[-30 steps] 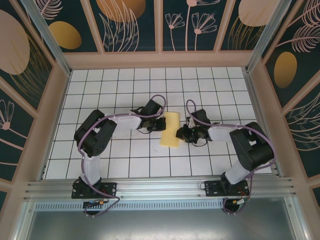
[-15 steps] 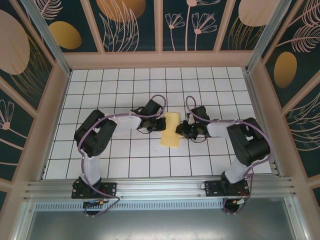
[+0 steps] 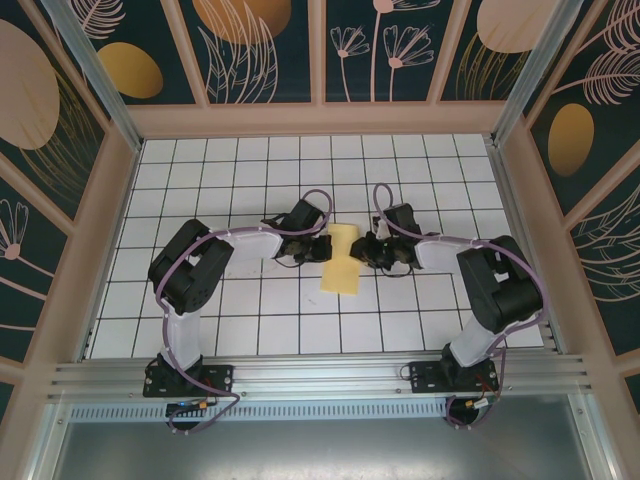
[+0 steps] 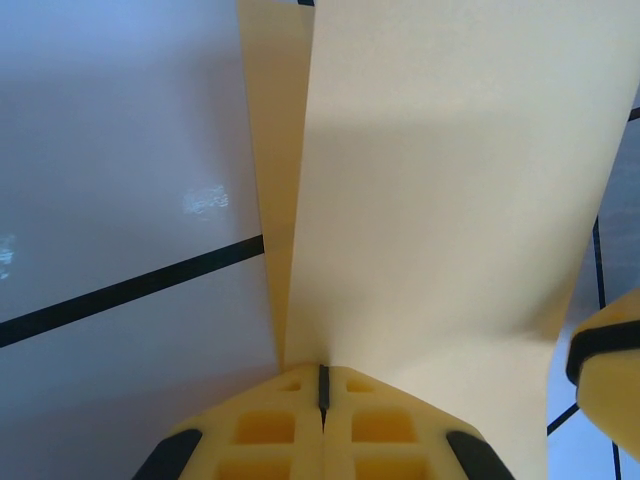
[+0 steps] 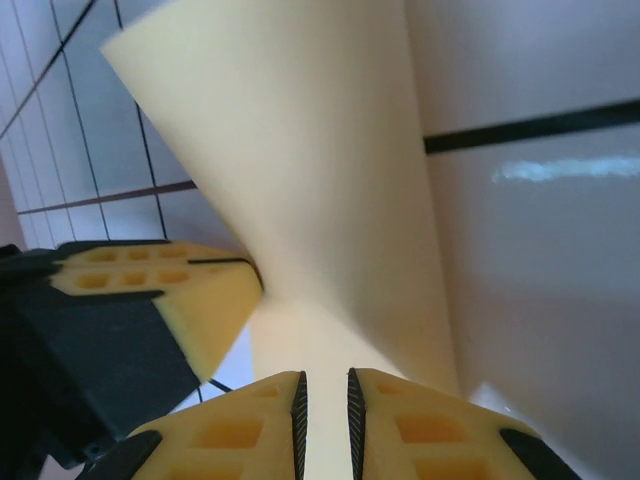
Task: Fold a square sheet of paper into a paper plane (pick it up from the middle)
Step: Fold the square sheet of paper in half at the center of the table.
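Only the left jaws pinch the square sheet of paper [image 3: 341,272] mid-bench, so one uneven tug could tear or buckle it.

The right gripper [image 3: 364,249] has slid farther up the table along the right edge of the yellow sheet [image 3: 341,276], its forearm swinging round with it. The sheet, straight-sided a moment ago, is still so, its middle partly hidden by the grippers.

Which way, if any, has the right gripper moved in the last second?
Yes. The right gripper, part open at the paper, has shifted toward the far wall, judged against the table grid lines in the top view.
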